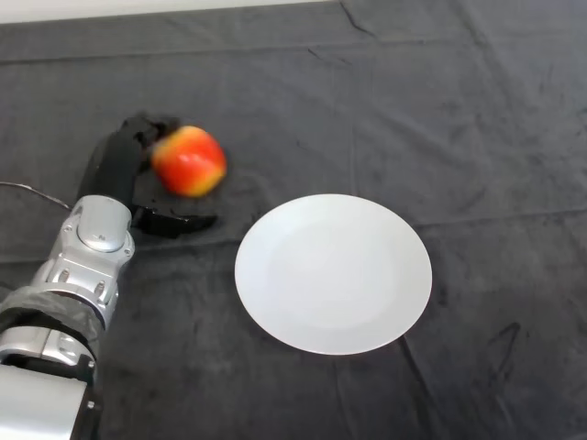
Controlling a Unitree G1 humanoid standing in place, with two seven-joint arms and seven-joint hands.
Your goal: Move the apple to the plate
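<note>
At the left of the table, from the fingers outward:

Fingers: the black fingers (147, 128) curl at the left of the round red-and-yellow apple (189, 161), and the thumb lies below it, but the fruit is not grasped.
Left hand: the black left hand (124, 170) sits left of the apple, its palm a little apart from the fruit's left side.
Apple: it is just right of the hand, left of and a little farther away than the plate, apart from its rim.
Arm: the silver-grey arm (87, 257) runs from the lower left corner up to the hand.
Plate: the round white plate (333, 273) lies flat near the middle, with nothing on it.
Table: the dark cloth-covered table (440, 110) lies under everything, creased in places.
</note>
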